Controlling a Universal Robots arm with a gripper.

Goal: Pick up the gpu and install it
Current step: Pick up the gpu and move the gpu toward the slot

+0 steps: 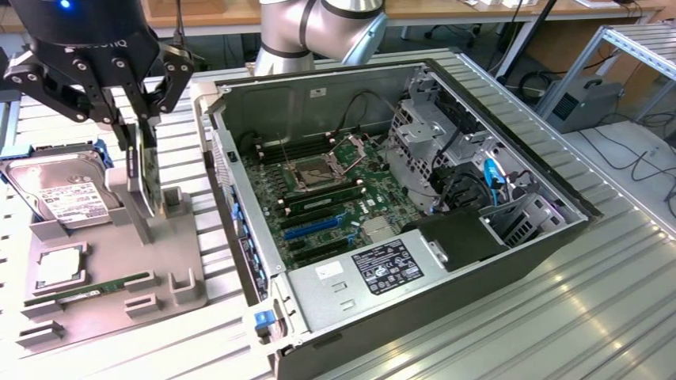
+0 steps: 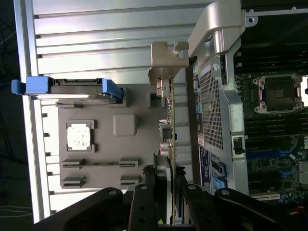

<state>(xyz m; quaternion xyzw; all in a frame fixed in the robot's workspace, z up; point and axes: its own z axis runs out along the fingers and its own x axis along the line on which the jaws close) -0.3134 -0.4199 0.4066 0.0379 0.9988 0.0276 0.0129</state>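
Note:
The gpu [image 1: 145, 170], a thin dark card with a silver end bracket, hangs upright on edge at the exterior view's left. Its lower end is level with the posts of the grey holder tray [image 1: 164, 265]. My gripper [image 1: 138, 131] comes down from above and is shut on the card's upper edge, one finger on each face. In the wrist view the gpu [image 2: 171, 139] shows edge-on with its bracket [image 2: 166, 60] at the far end, and my gripper [image 2: 168, 190] clamps it between black fingers [image 2: 144, 202]. Whether the card still rests in the holder slot I cannot tell.
An open computer case [image 1: 507, 237] lies beside the tray, its motherboard showing blue expansion slots [image 1: 312, 229] and a CPU socket [image 1: 317, 170]. On the tray are a hard drive [image 1: 63, 194], a processor [image 1: 58, 269] and a memory stick [image 1: 90, 291]. The case wall [image 2: 214, 96] runs close beside the card.

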